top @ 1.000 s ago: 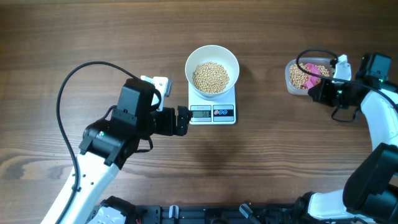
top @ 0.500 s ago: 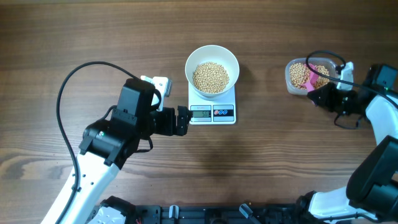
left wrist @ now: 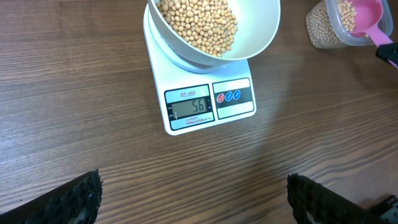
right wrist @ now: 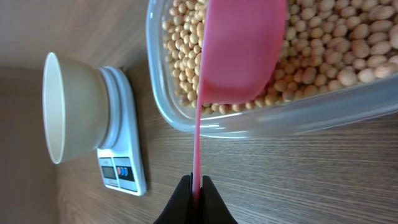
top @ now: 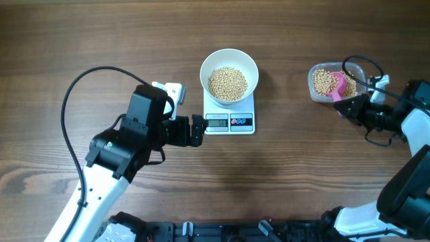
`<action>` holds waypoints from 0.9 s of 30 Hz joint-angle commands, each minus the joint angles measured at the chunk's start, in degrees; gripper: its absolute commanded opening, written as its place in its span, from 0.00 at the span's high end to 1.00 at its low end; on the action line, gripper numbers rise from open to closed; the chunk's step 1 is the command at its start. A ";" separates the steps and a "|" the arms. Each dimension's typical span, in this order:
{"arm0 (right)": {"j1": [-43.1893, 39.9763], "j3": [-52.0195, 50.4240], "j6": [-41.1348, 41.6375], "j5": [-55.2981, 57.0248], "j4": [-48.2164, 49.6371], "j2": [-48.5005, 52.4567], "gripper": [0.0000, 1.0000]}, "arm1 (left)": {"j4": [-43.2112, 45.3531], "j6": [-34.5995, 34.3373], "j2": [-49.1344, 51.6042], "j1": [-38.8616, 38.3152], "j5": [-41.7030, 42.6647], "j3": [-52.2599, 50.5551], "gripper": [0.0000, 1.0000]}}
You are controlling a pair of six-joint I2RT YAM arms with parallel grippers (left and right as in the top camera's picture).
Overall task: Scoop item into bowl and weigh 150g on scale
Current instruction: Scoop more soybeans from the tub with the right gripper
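The white bowl [top: 229, 60] stands on the scale [top: 229, 123] and holds a heap of tan beans [top: 228, 83]. In the left wrist view the scale's display [left wrist: 190, 107] reads 56. My left gripper [top: 198, 130] hangs open just left of the scale's front edge, with only bare table between its fingers [left wrist: 84, 196]. At the right, my right gripper [right wrist: 196, 186] is shut on the thin handle of a pink scoop [right wrist: 241, 50]. The scoop's cup lies over the beans [right wrist: 323, 50] in a clear tub [top: 317, 94].
The clear plastic tub stands on the wooden table to the right of the scale, with a stretch of bare wood between them. A black cable loops above the left arm [top: 121, 144]. The right arm [top: 410, 124] reaches in from the right edge.
My right gripper has barely moved, and the scoop's cup is still over the beans in the tub. The left arm, bowl and scale have not moved.
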 commanded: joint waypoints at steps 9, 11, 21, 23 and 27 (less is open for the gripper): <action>-3.39 -2.78 9.88 -10.23 8.44 1.62 0.96 | 0.13 0.50 -0.20 -0.26 0.66 0.17 0.00; -4.20 -2.84 10.12 -11.87 8.61 1.62 0.96 | 0.13 0.50 -0.20 -0.26 0.66 0.17 0.00; -4.72 -2.84 9.75 -17.33 8.59 1.62 0.96 | 0.13 0.50 -0.20 -0.26 0.66 0.17 0.00; -4.72 -2.84 9.57 -17.40 8.52 1.62 0.96 | 0.13 0.50 -0.20 -0.26 0.66 0.17 0.00; -4.72 -2.84 9.35 -17.44 8.07 1.60 0.96 | 0.13 0.50 -0.20 -0.26 0.66 0.17 0.00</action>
